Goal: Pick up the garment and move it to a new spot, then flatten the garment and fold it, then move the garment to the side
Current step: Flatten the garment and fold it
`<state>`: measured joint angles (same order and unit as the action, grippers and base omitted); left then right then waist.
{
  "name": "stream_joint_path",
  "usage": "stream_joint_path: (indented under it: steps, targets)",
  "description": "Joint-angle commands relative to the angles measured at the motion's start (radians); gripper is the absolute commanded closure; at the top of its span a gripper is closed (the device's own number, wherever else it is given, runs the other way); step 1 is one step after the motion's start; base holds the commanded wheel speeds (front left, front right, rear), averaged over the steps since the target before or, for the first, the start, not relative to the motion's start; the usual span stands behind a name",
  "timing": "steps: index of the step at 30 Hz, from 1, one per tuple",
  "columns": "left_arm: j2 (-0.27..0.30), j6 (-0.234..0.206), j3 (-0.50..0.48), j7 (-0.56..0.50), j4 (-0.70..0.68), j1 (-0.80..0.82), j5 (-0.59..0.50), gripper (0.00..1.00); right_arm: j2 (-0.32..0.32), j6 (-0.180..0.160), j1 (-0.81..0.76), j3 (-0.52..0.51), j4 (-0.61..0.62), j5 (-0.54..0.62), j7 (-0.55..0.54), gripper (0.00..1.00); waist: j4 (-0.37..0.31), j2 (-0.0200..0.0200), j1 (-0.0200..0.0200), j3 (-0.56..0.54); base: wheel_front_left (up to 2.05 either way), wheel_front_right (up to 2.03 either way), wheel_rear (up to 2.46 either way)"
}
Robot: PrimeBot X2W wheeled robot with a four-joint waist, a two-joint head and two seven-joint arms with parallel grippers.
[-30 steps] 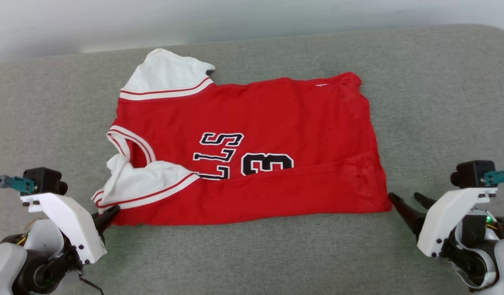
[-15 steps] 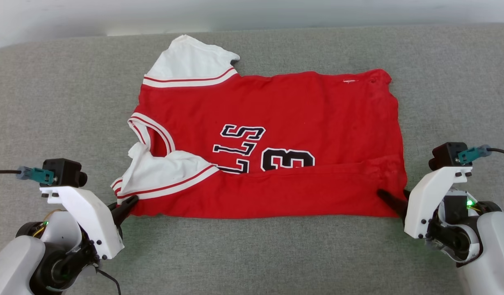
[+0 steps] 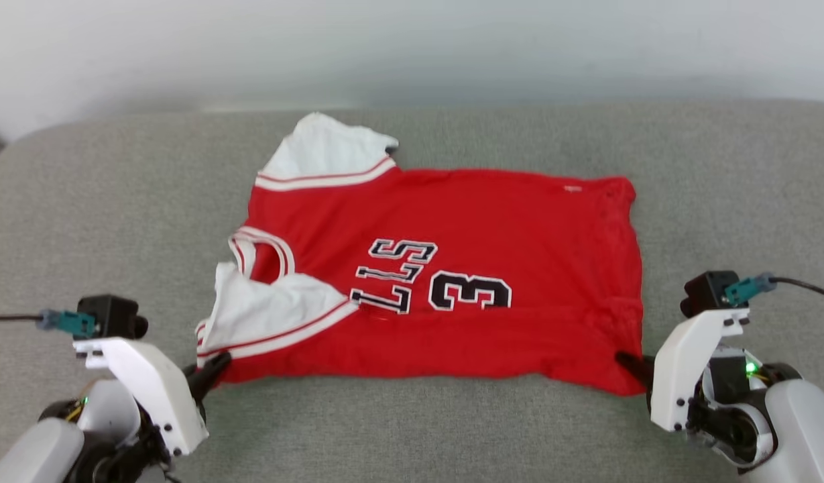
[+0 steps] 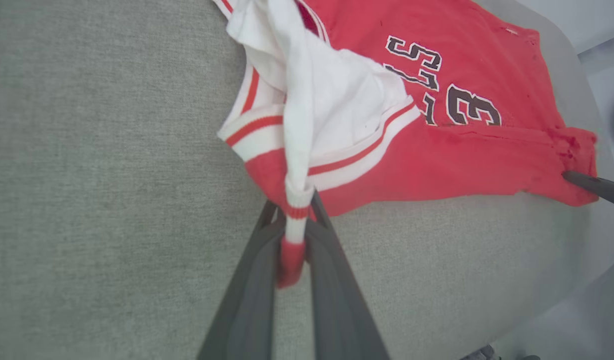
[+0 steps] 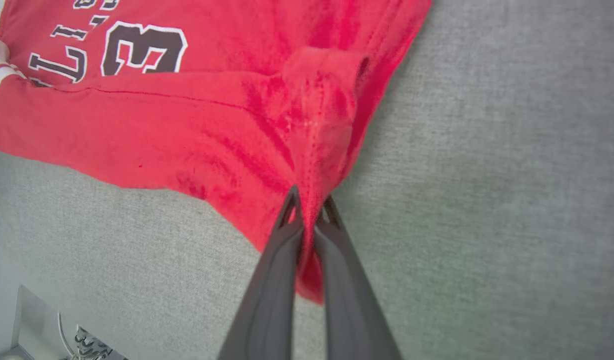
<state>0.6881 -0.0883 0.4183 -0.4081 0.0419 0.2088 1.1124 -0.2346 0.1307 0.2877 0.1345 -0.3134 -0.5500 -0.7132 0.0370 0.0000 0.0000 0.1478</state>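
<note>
Well, from the head first: red jersey point(image 3: 452, 268) spread out on the grey cushion point(image 3: 412, 429), front side up, with black letters and a number 3 point(image 3: 471, 294) in the middle. Near sleeve point(image 3: 277, 315), white, at the near left corner, and far sleeve point(image 3: 328, 151), white too, at the far left. Near strip of red cloth folded over onto the front, just below the number. Left gripper point(image 3: 214, 367) at the near left corner of the jersey and right gripper point(image 3: 629, 362) at the near right corner, both touching cloth. Next, from the left wrist: two dark fingers pinched tight on a striped bit of sleeve trim, white and red, with a red tip poking out between them. One dark finger of the other gripper far off at the red corner. Last, from the right wrist: two dark fingers closed tight on the red hem corner, cloth bunched into wrinkles just above the tips, a little red flap hanging down between them.
</note>
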Motion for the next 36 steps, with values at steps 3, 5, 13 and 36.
stream_joint_path:
  steps: [3, 5, 13, 36]
  targets:
    - [0.006, -0.015, -0.001, 0.013, -0.012, -0.048, 0.005, 1.00, -0.012, 0.000, -0.045, -0.001, 0.026, -0.013, -0.010, 1.00, 0.014, 0.0000, 0.0000, -0.061, 0.00, 0.00, 0.00]
    - [0.010, -0.026, 0.000, 0.016, -0.024, -0.082, 0.010, 1.00, -0.017, 0.000, -0.073, -0.005, 0.045, -0.014, -0.019, 1.00, 0.017, 0.0000, 0.0000, -0.078, 0.00, 0.00, 0.00]
    - [-0.012, -0.041, 0.013, 0.017, -0.025, -0.172, 0.043, 1.00, -0.012, 0.000, -0.164, -0.045, 0.089, -0.004, -0.053, 1.00, 0.015, 0.0000, 0.0000, -0.082, 0.00, 0.00, 0.00]
    - [-0.043, -0.096, -0.072, 0.332, -0.011, 0.022, -0.177, 0.00, 0.135, 0.000, -0.195, -0.187, 0.328, 0.270, 0.547, 0.00, -0.057, 0.0000, 0.0000, -0.020, 0.00, 0.00, 0.00]
